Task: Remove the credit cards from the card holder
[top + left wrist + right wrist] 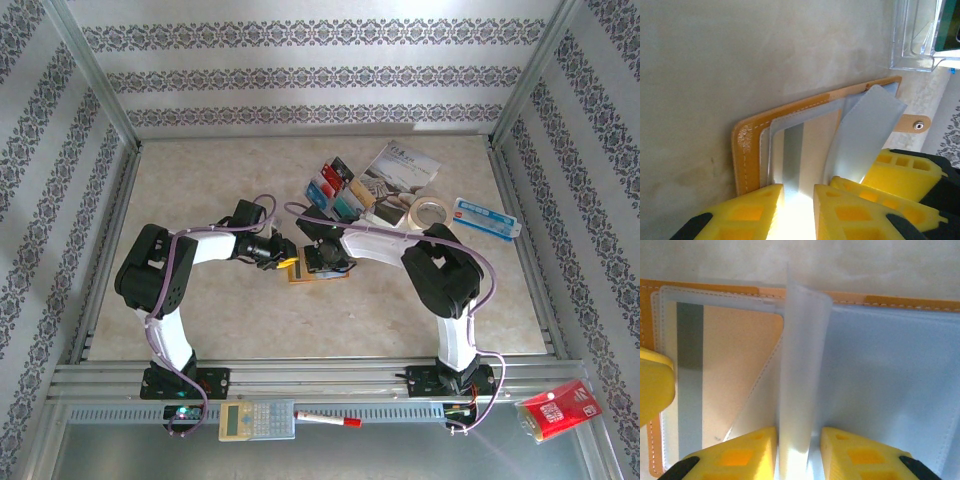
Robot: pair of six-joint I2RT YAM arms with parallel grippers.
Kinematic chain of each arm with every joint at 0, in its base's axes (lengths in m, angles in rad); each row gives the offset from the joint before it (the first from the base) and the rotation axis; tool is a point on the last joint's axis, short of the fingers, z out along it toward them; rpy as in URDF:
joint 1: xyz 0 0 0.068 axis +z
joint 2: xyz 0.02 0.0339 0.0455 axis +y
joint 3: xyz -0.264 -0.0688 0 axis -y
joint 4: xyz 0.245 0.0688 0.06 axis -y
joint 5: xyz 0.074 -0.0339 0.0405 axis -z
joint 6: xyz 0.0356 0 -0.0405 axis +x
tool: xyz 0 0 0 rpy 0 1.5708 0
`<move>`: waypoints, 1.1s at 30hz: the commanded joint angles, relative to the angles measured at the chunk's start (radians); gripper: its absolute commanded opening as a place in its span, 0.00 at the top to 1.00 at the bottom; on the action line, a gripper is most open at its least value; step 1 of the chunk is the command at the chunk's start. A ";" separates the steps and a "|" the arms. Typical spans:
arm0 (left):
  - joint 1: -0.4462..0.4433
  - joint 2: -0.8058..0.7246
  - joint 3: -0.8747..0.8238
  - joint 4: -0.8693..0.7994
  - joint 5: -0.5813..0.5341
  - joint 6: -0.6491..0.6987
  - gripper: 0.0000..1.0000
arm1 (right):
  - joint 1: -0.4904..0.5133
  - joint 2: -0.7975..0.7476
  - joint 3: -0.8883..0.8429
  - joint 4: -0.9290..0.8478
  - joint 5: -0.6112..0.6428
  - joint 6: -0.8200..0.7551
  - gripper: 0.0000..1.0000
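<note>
The orange card holder [300, 275] lies open on the table between both grippers. A tan credit card [812, 145] with a grey stripe sits in its left sleeve [735, 370]. The card's end runs into the narrow gap of my left gripper [799, 189], where glare hides any contact. That gripper [285, 258] is at the holder's left edge [747, 150]. My right gripper [799, 432] is part open around a translucent sleeve leaf [802, 365] that stands upright. In the left wrist view the leaf [865, 130] bends up towards the right fingers [900, 170]. Several credit cards [335, 185] lie fanned behind the holder.
A printed brochure [400, 170], a tape roll [430, 210] and a white-and-blue box [485, 218] lie at the back right. On the front rail are a calculator [257, 420], a red-capped marker [325, 420] and a red packet [560, 408].
</note>
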 commanded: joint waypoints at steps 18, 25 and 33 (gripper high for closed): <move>-0.012 0.014 0.042 -0.095 -0.039 0.075 0.77 | 0.002 -0.331 -0.181 0.145 0.243 0.047 0.64; -0.012 0.012 0.040 -0.092 -0.041 0.078 0.77 | -0.012 -0.249 -0.171 0.272 -0.005 0.047 0.75; -0.011 0.017 0.034 -0.095 -0.047 0.082 0.78 | -0.050 -0.168 -0.202 0.356 -0.136 0.127 0.86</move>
